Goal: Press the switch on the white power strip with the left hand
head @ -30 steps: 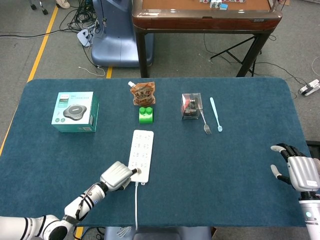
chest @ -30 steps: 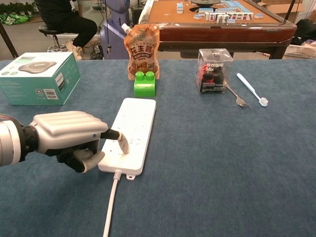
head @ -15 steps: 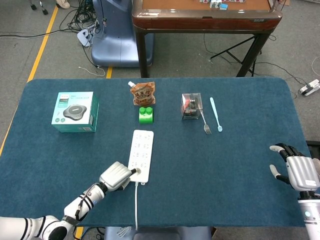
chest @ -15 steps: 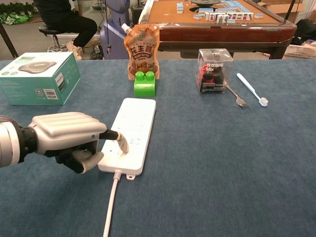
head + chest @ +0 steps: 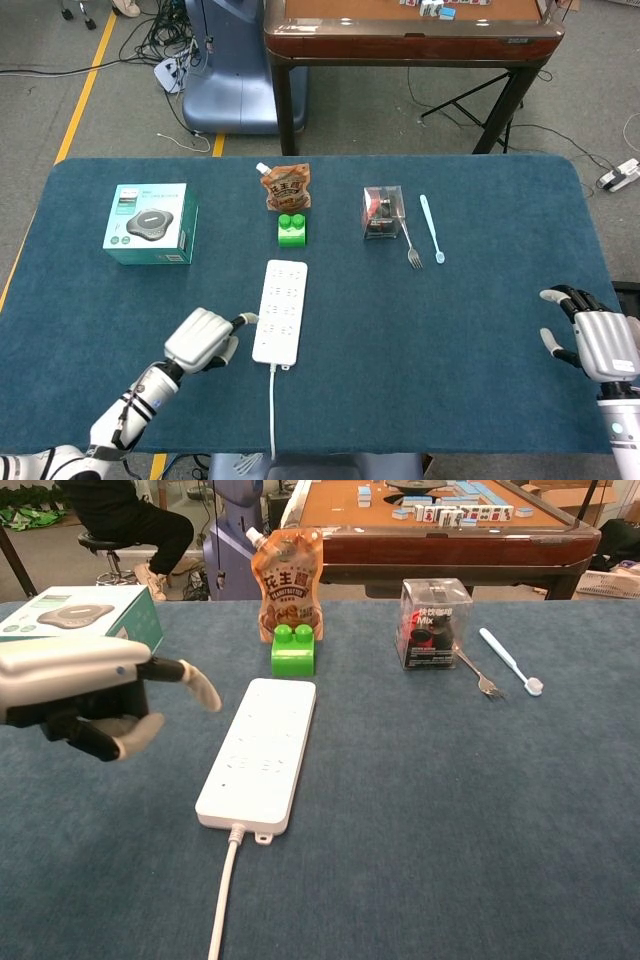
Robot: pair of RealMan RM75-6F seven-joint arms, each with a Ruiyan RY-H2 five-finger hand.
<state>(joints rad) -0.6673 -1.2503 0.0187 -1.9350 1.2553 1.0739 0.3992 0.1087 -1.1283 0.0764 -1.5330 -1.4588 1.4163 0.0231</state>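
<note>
From my remote seat, the left robot hand [image 5: 85, 693] hangs just left of the white power strip [image 5: 262, 751], off it, fingers curled, one poking out, holding nothing, while the strip lies flat mid-tabletop [image 5: 450, 330].

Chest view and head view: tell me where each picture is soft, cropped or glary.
Chest view: the left hand sits close to the lens, looks oversized, is slightly soft and is cut off by the frame's left edge; the white power strip stays sharp, with mild sheen. Head view: evenly lit, soft shadows, no strong glare; the right hand is cropped at the right edge.
</note>
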